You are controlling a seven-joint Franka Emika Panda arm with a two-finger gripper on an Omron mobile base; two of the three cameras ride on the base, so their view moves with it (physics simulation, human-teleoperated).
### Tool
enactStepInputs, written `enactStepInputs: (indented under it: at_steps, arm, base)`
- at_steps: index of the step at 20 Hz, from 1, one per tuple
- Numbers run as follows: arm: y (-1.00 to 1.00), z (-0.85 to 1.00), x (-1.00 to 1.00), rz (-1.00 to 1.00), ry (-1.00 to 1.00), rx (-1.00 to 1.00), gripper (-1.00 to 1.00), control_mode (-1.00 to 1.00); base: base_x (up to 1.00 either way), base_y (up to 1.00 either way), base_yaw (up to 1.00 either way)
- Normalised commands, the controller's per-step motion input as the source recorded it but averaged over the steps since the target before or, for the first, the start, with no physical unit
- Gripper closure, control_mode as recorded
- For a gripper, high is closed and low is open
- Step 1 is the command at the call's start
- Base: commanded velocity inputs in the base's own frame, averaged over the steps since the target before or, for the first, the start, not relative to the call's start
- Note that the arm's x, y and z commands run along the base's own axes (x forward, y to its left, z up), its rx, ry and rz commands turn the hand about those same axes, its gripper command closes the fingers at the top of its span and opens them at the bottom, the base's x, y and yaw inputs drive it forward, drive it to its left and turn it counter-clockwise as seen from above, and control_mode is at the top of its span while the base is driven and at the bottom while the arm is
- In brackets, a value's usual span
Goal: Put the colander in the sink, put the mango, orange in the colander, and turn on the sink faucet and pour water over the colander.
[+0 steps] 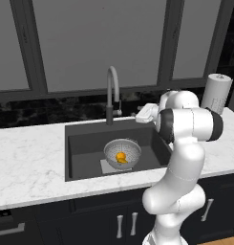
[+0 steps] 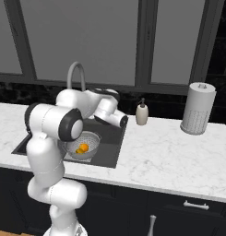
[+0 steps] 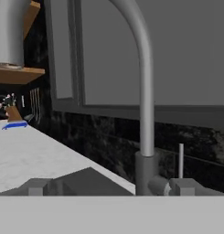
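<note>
My hand [image 3: 109, 185] sits at the bottom of the hand view, fingers spread wide apart and holding nothing. Just beyond, lower right of centre, stands the sink faucet [image 3: 145, 114]: a smooth, rigid grey metal gooseneck. Its thin upright lever [image 3: 180, 160] looks light and slick, best nudged near the tip. In the left base view's centre, the perforated steel colander [image 1: 122, 153] rests in the dark sink [image 1: 82, 148], cradling the orange [image 1: 121, 157].

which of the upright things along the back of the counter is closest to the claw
The sink faucet, the tall grey gooseneck behind the sink; the hand view faces its stem close up. The beige soap dispenser and paper towel roll stand farther right.
</note>
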Motion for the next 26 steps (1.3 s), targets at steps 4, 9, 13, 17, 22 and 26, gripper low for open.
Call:
enactStepInputs:
  at_steps: [4,9,13,17,22,26]
  arm:
    - [0.19,0.00,0.24,0.04,0.00,0.00,-1.00,-1.00]
    - [0.18,0.00,0.33,0.00,0.00,0.00,-1.00,-1.00]
    - [0.08,0.00,0.28,0.00,0.00,0.00,-1.00,-1.00]
    - [0.00,-0.11,0.35,0.02,0.00,0.00,-1.00,-1.00]
    - [0.00,-0.32,0.35,0.07,0.00,0.00,-1.00,-1.00]
    - [0.00,-0.24,0.18,0.08,0.00,0.01,-1.00,-1.00]
  base:
    - [0.00,0.00,0.00]
    - [0.00,0.00,0.00]
    - [0.00,0.00,0.00]
    - [0.00,0.00,0.00]
    - [0.00,0.00,0.00]
    - [0.00,0.00,0.00]
